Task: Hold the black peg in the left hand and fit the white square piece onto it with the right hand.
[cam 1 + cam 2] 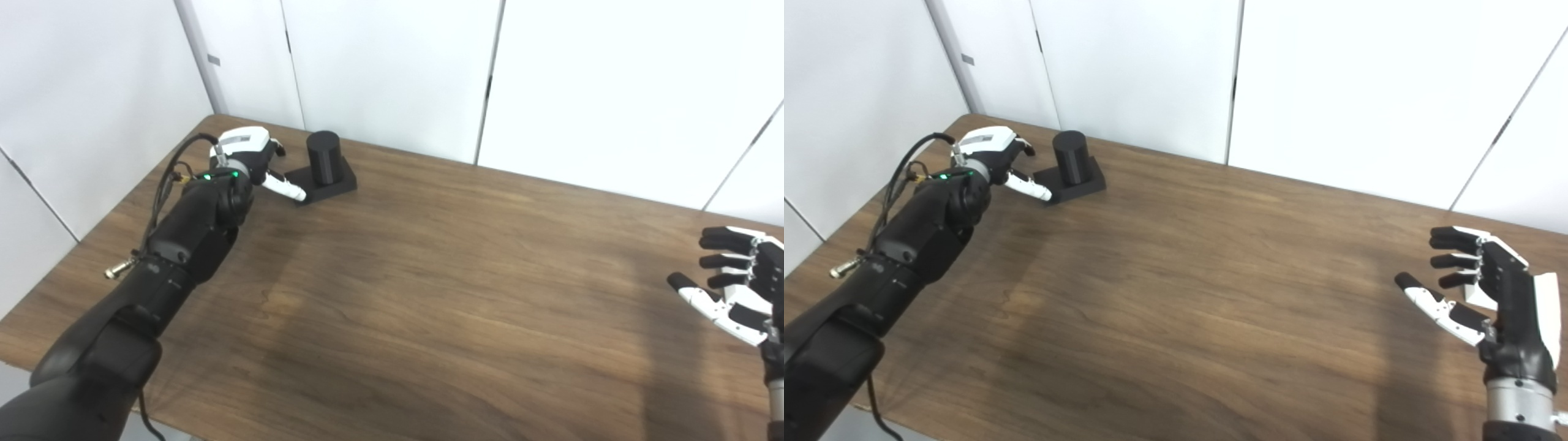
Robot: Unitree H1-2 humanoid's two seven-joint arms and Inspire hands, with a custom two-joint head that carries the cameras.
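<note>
Near the tabletop's [429, 294] far left corner, the open left hand [251, 156] should close squarely round the peg [323, 157], while the right hand [1488, 288] waits partly closed, empty.

Table [429, 294]: wood-grain, smooth, slight sheen. Black peg [323, 158]: matt plastic. Wall panels [380, 67]: smooth, white.

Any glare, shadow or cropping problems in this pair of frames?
Left eye view: soft shadows on the table, no harsh glare; the right hand is cut by the frame edge. Right eye view: right hand fully visible, a small white shape showing behind its fingers; black peg reads dark with little surface detail beside the left hand.
</note>
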